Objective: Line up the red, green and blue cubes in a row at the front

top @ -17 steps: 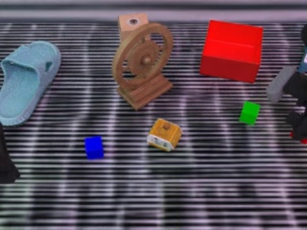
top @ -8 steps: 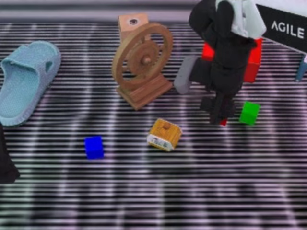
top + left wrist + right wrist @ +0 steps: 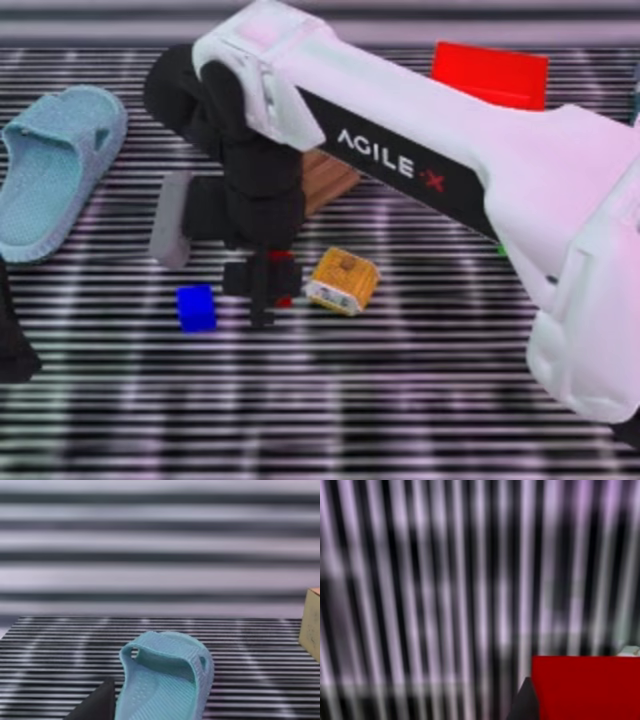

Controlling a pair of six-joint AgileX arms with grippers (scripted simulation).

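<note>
Carrying the red cube point(image 3: 281, 297), right gripper point(image 3: 264, 290) jaws clamped on it, blue cube point(image 3: 196, 307) just beside: building the row. Left gripper parked, jaws unreadable.

The right arm point(image 3: 450, 170) stretches across the table, its gripper point(image 3: 264, 295) pointing down, fingers closed on something red. The left arm point(image 3: 12, 340) sits at the left edge.
</note>
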